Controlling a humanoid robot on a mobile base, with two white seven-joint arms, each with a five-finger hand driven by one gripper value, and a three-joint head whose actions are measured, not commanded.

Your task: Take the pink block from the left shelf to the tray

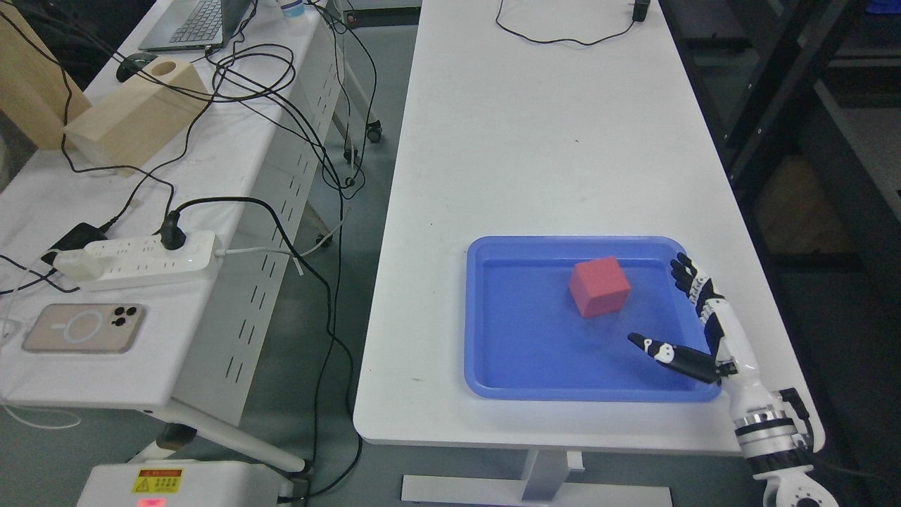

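I see pink block (599, 286) resting inside blue tray (493, 366), toward tray's far part. Tray sits near desk (535, 141) front edge. Right hand (693, 324) over tray's right rim, fingers spread wide, thumb extended, holding nothing, clear of block.

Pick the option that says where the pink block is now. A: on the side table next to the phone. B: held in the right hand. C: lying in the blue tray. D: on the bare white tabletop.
C: the pink block rests on the floor of the blue tray, with the right hand open beside it and not touching it.
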